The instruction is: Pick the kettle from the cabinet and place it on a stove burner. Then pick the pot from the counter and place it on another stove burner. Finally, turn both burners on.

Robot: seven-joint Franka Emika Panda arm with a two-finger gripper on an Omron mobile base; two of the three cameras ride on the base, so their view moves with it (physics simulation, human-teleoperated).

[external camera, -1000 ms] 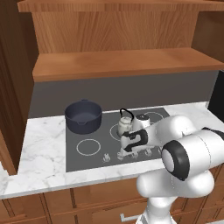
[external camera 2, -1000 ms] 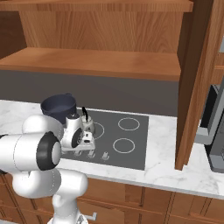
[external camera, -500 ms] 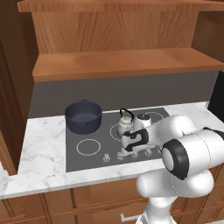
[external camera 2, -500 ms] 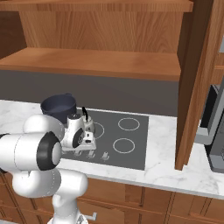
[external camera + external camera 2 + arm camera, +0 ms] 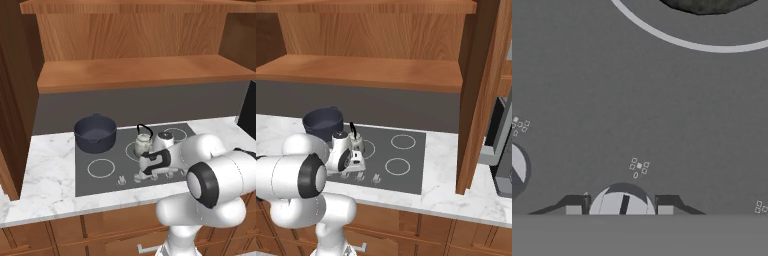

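Furthest to the left of the gripper, and beyond it, the wide round dark blue-grey pot sits on the cooktop's back burner. The small silvery-grey metal kettle with the tall black loop handle stands on another ring just beyond the fingertips. Both placements therefore look done, and the step in hand is judged to be switching the burners on. In the hand view the gripper brackets a small round grey knob with a dark pointer line, one jaw close on each side; whether they actually pinch it I cannot tell. The next move seems to call for a firm pinch and a twist of the wrist, then a shift to the other burner's knob, perhaps the second knob to the tool's left. Counted: one pot, one kettle, five burner rings with three bare, and one brown wood-grain cabinet above the white marble counter.
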